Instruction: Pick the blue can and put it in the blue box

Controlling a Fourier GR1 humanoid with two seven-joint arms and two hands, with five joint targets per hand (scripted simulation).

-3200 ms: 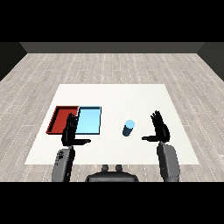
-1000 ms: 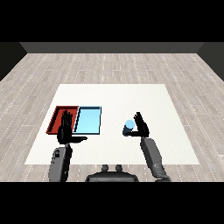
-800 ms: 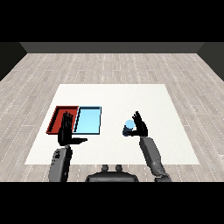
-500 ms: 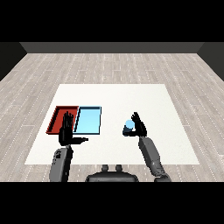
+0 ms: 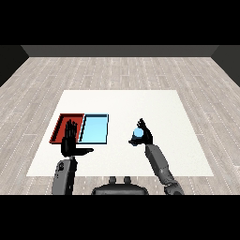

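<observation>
Right of blue tray (image 5: 94, 130): right hand (image 5: 145, 137) curled round blue can (image 5: 138, 134) (upright).

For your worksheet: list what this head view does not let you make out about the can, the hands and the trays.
- Blue can: only its top and part of its side show; the right hand curled round it hides the rest, so whether it stands on the table or is lifted cannot be told.
- Red tray: its near edge is hidden by the left hand, raised with straight fingers.
- Light blue tray: in full view.
</observation>
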